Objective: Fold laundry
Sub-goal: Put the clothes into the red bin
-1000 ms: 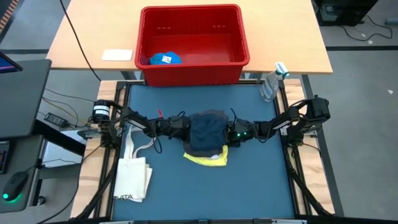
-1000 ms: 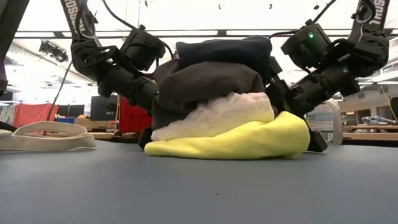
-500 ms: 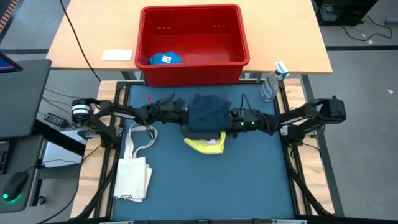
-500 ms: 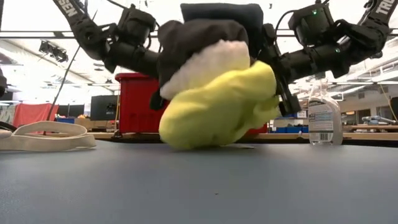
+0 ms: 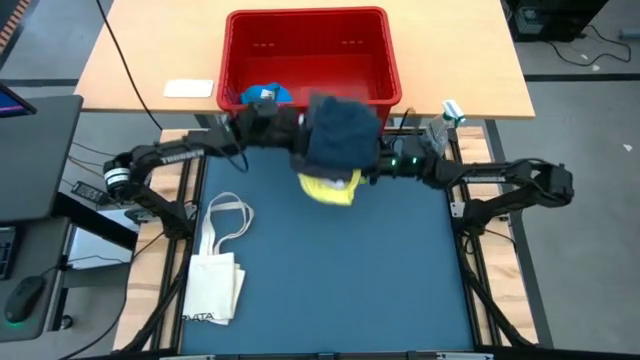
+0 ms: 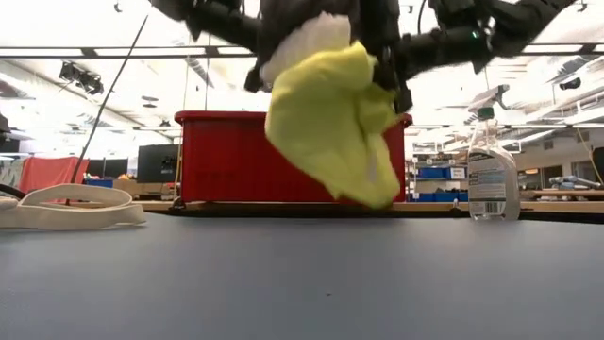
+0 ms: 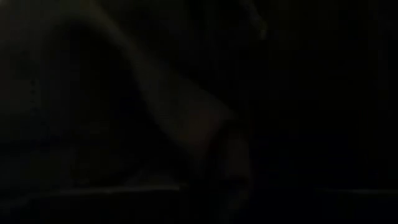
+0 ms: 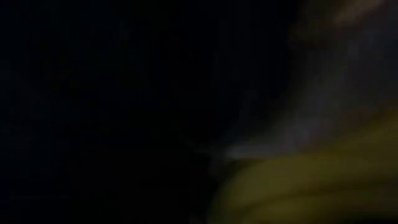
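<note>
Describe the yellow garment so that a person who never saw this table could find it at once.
Start at the red bin at the table's far edge. In front of it, both arms hold a stack of clothes in the air, the left hand and right hand pressing from each side. The yellow garment hangs lowest, the only bright piece, beneath white and dark cloth.

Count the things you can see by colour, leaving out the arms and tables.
Red: 1, the bin
Yellow: 1, garment
White: 2, garment and card
Dark: 1, garment stack
Cream: 1, tote bag
Blue: 1, item in the bin
Clear: 1, bottle
Total: 8
</note>
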